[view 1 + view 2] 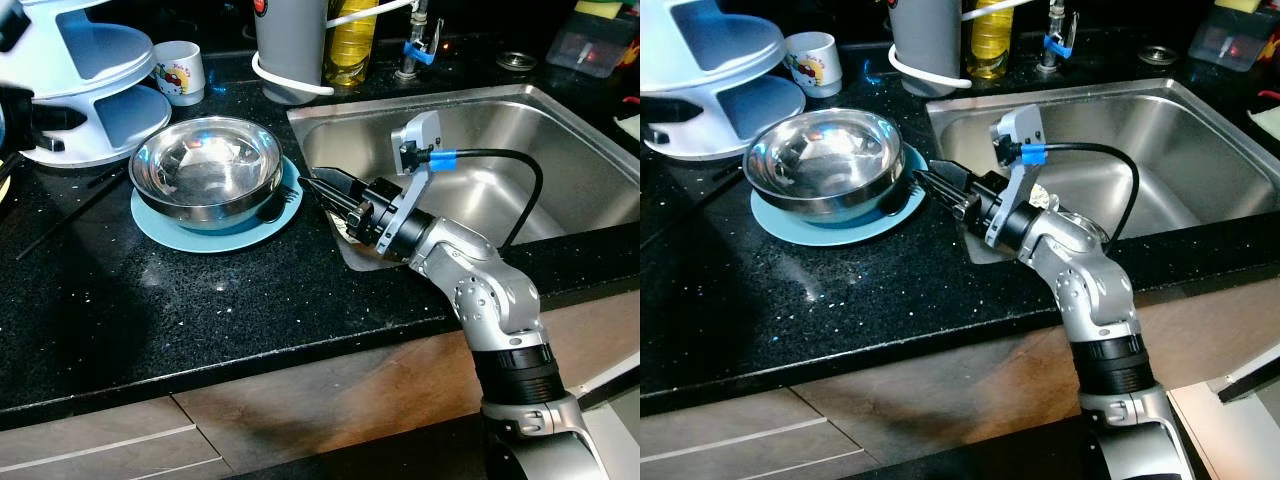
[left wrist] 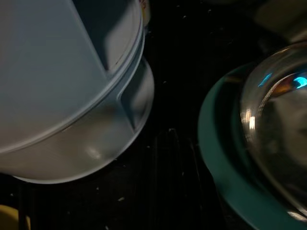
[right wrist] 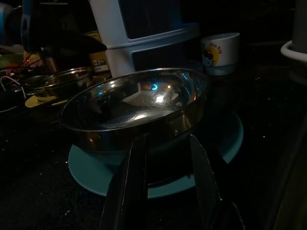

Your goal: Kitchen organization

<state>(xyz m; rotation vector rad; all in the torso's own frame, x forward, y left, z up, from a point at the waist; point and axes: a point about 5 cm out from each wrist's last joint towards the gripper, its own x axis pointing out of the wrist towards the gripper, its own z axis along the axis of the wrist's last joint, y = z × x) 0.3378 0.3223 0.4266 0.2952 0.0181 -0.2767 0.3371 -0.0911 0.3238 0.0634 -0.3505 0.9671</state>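
A shiny steel bowl (image 1: 206, 167) sits on a teal plate (image 1: 160, 230) on the black counter. A dark utensil (image 1: 274, 208) lies on the plate's right edge beside the bowl. My right gripper (image 1: 308, 182) hovers low just right of the plate, pointing at the bowl. In the right wrist view its two fingers (image 3: 136, 172) stand apart with nothing between them, and the bowl (image 3: 139, 103) is just ahead. My left gripper (image 1: 40, 117) is at the far left by the white tiered rack (image 1: 95, 85). The left wrist view looks down on the rack (image 2: 67, 96) and the plate's rim (image 2: 216, 158).
A cartoon mug (image 1: 181, 70) stands behind the bowl. A grey canister (image 1: 290, 45) and an oil bottle (image 1: 350, 40) stand at the back by the tap (image 1: 415, 45). The steel sink (image 1: 560, 150) lies to the right. A thin dark stick (image 1: 70, 215) lies left of the plate.
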